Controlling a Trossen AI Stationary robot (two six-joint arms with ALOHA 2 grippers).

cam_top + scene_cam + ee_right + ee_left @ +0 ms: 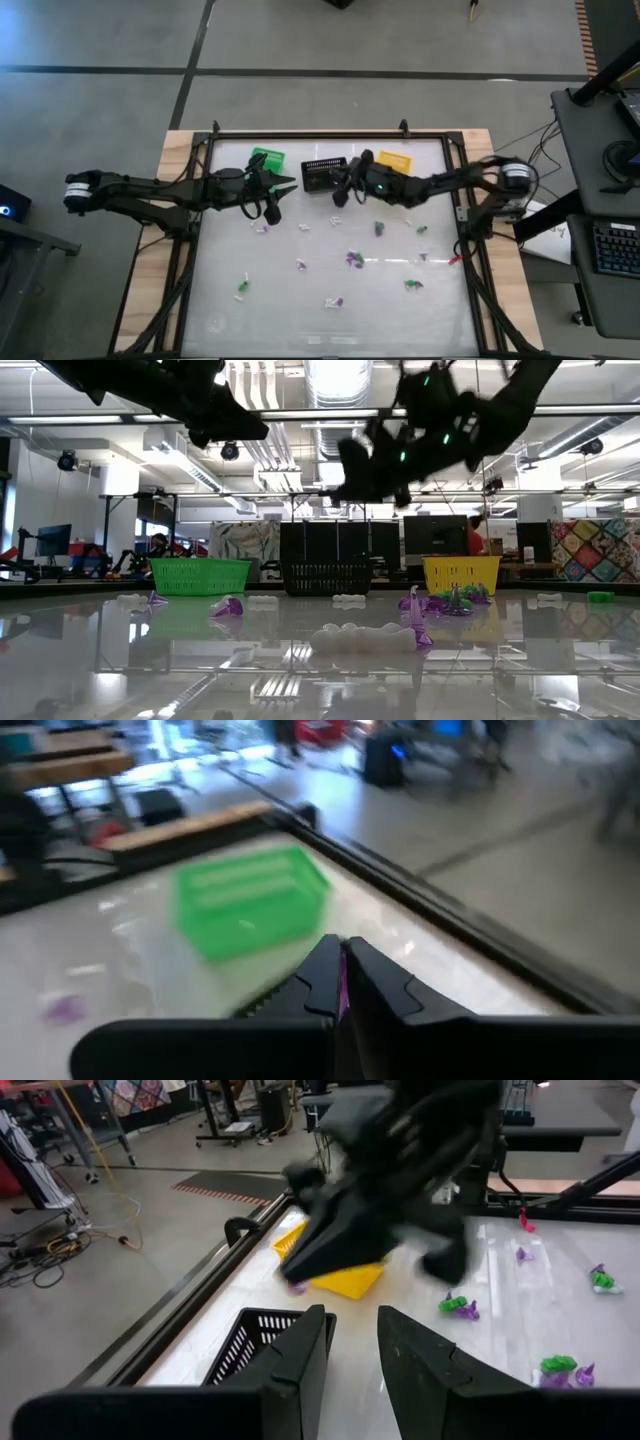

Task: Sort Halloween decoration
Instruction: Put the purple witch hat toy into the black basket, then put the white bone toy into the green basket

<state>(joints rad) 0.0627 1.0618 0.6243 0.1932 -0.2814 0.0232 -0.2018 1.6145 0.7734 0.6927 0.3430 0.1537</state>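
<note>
Clenched tight, the right gripper (343, 958) pinches a thin sliver of purple, a purple trinket (343, 988), between its fingertips. It hangs at about 12 o'clock over the table (220, 320), at the right-hand end of the black basket (322, 175). The left gripper (353, 1330) stands released, with a narrow gap between its fingers and nothing in that gap. It hovers at about 11 o'clock, just in front of the green basket (266, 160) and pointing towards the black one.

The rest of the Halloween decoration (353, 258) lies loose on the glossy tabletop, about eleven pieces in the high view. Nearest, from 7 to 5 o'clock, are a green piece (241, 288), a white-and-purple piece (333, 300) and another green piece (413, 285). Around the centre lie three more, one clearly purple. Beyond them, a loose row of five runs from 10 to 2 o'clock, pale towards the left and green towards the right.

Three baskets stand in a row along the far edge: green at 11 o'clock, black at 12, and the yellow basket (395, 160) at 1. What lies inside them I cannot tell.
</note>
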